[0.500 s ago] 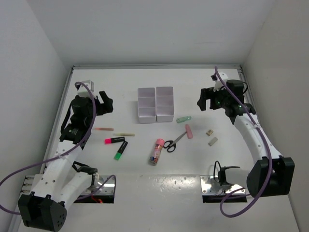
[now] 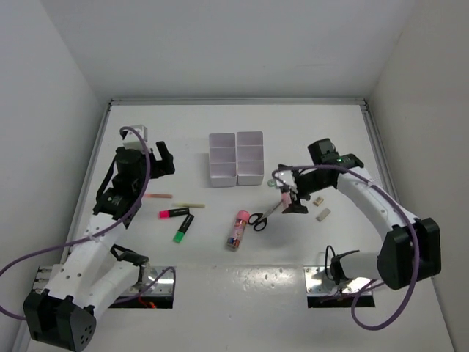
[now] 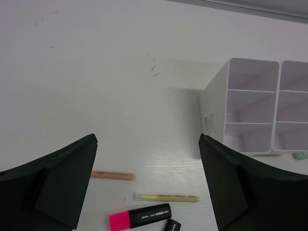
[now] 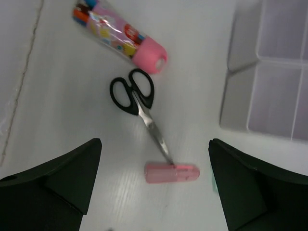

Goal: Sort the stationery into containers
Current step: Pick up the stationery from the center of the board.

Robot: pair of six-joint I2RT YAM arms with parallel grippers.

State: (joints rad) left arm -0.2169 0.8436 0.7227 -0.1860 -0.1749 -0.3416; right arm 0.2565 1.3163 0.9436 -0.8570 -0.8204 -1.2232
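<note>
Swinging inward, my right gripper point(image 2: 290, 199) now hangs open over the pink eraser point(image 4: 172, 172); my left gripper point(image 2: 163, 158) stays open, barely moved.

Bright even light, soft shadows, slight blur

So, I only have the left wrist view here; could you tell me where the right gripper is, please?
Observer: The right gripper hangs open above the pink eraser, not gripping it.
Operator: Thank you. Is anything touching that eraser?
Observer: Yes, the tip of the black-handled scissors meets its side.
Operator: And what lies beyond it on the right?
Observer: Two small beige blocks, lying apart from the eraser.
</note>
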